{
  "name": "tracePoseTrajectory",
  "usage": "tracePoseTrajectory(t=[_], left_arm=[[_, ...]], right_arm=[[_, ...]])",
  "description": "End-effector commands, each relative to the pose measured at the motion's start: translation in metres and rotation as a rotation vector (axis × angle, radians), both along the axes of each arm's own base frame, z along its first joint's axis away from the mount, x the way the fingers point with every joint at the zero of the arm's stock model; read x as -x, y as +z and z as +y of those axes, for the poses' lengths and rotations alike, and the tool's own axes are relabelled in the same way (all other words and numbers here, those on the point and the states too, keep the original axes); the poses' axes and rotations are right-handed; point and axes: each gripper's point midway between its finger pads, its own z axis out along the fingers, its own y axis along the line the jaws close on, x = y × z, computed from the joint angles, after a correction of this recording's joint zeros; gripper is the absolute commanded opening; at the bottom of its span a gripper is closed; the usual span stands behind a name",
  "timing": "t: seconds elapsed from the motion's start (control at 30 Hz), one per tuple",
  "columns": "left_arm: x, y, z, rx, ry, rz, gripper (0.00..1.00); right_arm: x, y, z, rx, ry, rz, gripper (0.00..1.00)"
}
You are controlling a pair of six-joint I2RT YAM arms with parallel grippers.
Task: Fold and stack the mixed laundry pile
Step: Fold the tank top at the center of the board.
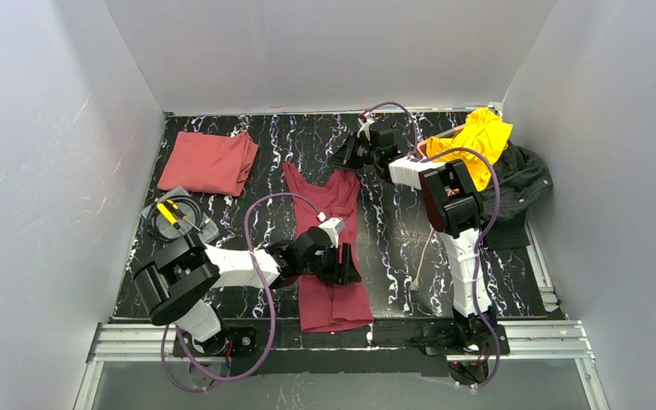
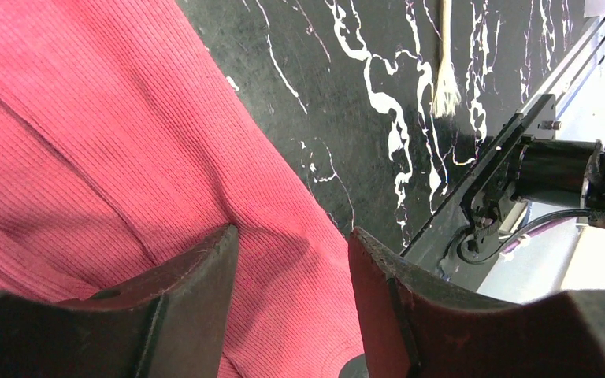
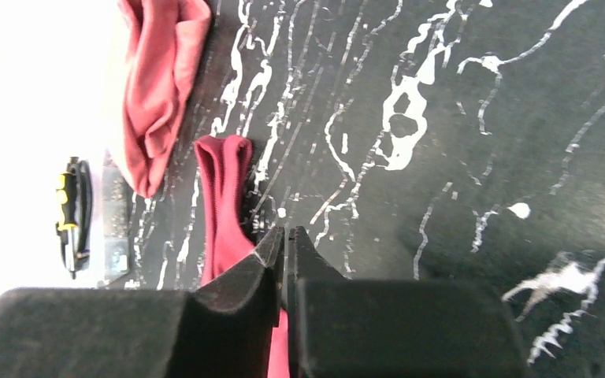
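Observation:
A dark maroon garment (image 1: 329, 248) lies spread flat in the middle of the black marbled table (image 1: 393, 231). My left gripper (image 1: 348, 263) hangs over its right edge. In the left wrist view the jaws (image 2: 291, 252) stand open, their tips down on the ribbed cloth (image 2: 110, 142). My right gripper (image 1: 342, 159) is at the garment's far right shoulder, shut on the maroon cloth (image 3: 222, 197), which shows between the jaws (image 3: 285, 240). A folded salmon-red garment (image 1: 207, 162) lies at the back left. A yellow garment (image 1: 480, 139) and a charcoal-black one (image 1: 521, 184) are heaped at the back right.
A grey box with a yellow-handled tool (image 1: 175, 218) sits behind the left arm's elbow. A thin cream cord (image 1: 418, 273) lies on the table near the right arm's base. White walls close in three sides, and a metal rail (image 1: 547, 329) runs along the near edge.

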Motion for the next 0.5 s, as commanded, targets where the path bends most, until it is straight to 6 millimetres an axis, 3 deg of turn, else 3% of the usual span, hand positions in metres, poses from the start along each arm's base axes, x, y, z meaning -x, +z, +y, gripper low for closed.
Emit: tracePoseTrajectory(t=[0.0, 0.13, 0.27, 0.4, 0.47], left_arm=[[0.025, -0.029, 0.033, -0.129, 0.013, 0.095, 0.52], [0.027, -0.024, 0.037, -0.123, 0.030, 0.099, 0.53], [0.028, -0.008, 0.044, -0.117, 0.041, 0.078, 0.53], [0.029, 0.023, 0.048, -0.109, 0.024, 0.058, 0.60], [0.029, 0.037, 0.055, -0.138, 0.033, 0.052, 0.63]], right_arm=[[-0.005, 0.041, 0.012, -0.052, 0.039, -0.078, 0.09], [-0.009, 0.074, 0.010, -0.051, 0.032, -0.142, 0.05], [-0.007, 0.085, -0.012, 0.074, -0.037, -0.179, 0.08], [0.004, 0.090, -0.038, 0.226, -0.068, -0.209, 0.45], [0.016, 0.092, -0.045, 0.273, -0.036, -0.220, 0.57]])
